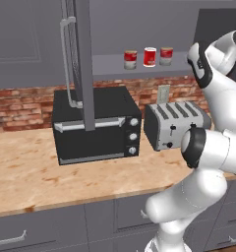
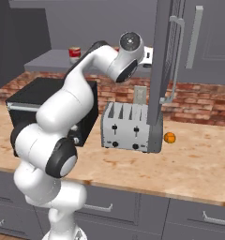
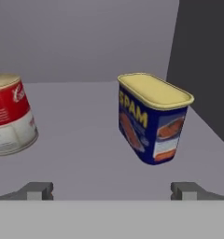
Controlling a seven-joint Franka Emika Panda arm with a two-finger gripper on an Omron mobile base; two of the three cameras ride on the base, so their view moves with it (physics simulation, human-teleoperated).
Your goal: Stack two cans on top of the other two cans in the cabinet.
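jaws (image 3: 112, 190) spread wide before blue can (image 3: 152, 117) on shelf (image 3: 86, 140).

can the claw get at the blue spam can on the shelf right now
Probably yes. The claw is open and faces the blue can across bare cabinet shelf. The red can stands well off to one side.

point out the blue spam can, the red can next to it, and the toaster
blue spam can (image 3: 152, 122), hand view, on its front corner
red can (image 3: 9, 119), hand view, on its label
toaster (image 1: 175, 125), left base view, on its silver side
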